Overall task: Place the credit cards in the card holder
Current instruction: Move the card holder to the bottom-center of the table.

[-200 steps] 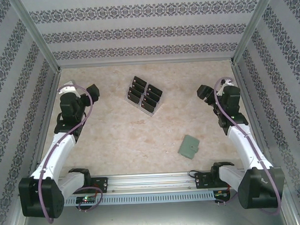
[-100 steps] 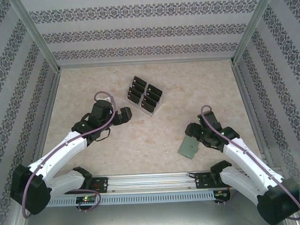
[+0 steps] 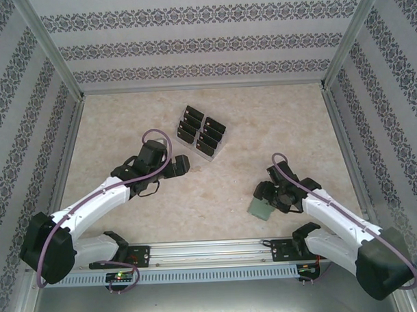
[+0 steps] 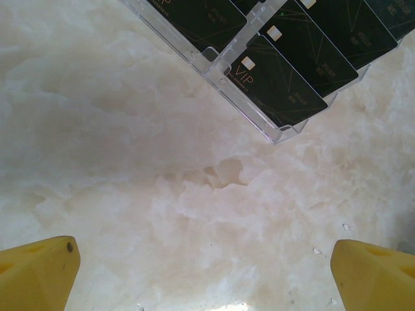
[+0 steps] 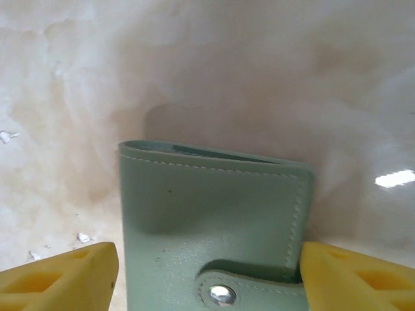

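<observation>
**Q:** Why is your left gripper [image 3: 184, 163] sitting where it is?

**A:** You have it well above the table [image 3: 276, 119], just short of the near corner of the rack [image 4: 260, 124]. The cards [image 4: 280, 72] stand in the rack's tiers with their faces up towards you. That approach suits taking the nearest card by its lower edge, I'd judge.

**Q:** And its jaws?

**A:** They are spread as wide as they go and hold nothing. From the left wrist you see only bare table between the two yellow fingers [image 4: 39, 272], with the rack well ahead of them.

**Q:** Where is the wallet [image 5: 207, 207]?

**A:** It lies flat at the near right of the table, well apart from the rack. It is folded shut, with its tab [image 5: 249, 285] snapped down.

**Q:** What is your right gripper [image 3: 267, 194] doing there?

**A:** It is down over the wallet with one finger on each side of it. You'd want it there to pin or lift the wallet so the tab can be undone. No card can go in while it is shut.

**Q:** Is it gripping?

**A:** Not clearly. The jaws stand open about the wallet's width, with the pads just beside its edges. Whether they touch it, you cannot tell.
</observation>
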`<state>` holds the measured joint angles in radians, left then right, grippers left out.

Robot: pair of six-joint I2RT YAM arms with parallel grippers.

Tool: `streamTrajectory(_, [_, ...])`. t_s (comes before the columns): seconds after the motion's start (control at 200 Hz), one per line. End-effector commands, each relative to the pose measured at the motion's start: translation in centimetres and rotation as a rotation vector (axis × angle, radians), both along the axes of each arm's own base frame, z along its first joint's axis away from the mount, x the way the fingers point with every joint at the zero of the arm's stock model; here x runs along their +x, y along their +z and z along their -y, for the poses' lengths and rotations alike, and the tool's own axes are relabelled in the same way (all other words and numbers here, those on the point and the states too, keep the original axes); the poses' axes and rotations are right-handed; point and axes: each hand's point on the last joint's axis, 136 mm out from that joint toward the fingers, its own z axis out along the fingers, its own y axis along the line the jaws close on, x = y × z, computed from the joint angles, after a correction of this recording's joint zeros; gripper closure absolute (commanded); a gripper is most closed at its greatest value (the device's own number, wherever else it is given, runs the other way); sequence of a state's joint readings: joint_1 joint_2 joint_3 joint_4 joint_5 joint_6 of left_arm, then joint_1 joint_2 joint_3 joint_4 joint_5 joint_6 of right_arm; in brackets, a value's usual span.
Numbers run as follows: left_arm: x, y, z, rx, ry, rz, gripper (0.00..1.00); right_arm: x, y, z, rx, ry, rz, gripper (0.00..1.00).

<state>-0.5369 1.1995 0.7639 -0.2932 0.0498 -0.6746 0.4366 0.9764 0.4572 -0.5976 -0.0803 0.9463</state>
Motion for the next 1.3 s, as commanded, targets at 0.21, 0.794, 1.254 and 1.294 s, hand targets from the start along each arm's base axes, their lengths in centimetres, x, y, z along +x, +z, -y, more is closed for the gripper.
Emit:
streamTrajectory(0.21, [-0.4,0.2,0.3,-0.001,-0.013,0.006,0.00,2.2,1.3,-6.3,0.226,0.089,0.066,0.35])
streamTrajectory(0.794, [-1.5,-1.4,-0.8,0.026,0.060,-0.079,0.00,7.1,5.1,-17.0,0.010,0.433,0.177,0.41])
streamTrajectory(1.254, [-2.3,-1.6,-1.1,-0.065,0.137,-0.094,0.00,0.9,2.2,-13.9,-0.206,0.894,0.104,0.58])
streamTrajectory(1.294, [-2.3,-1.5,-1.1,-0.068,0.139,-0.094,0.00,0.7,2.0,-14.0,-0.220,0.912,0.095,0.58])
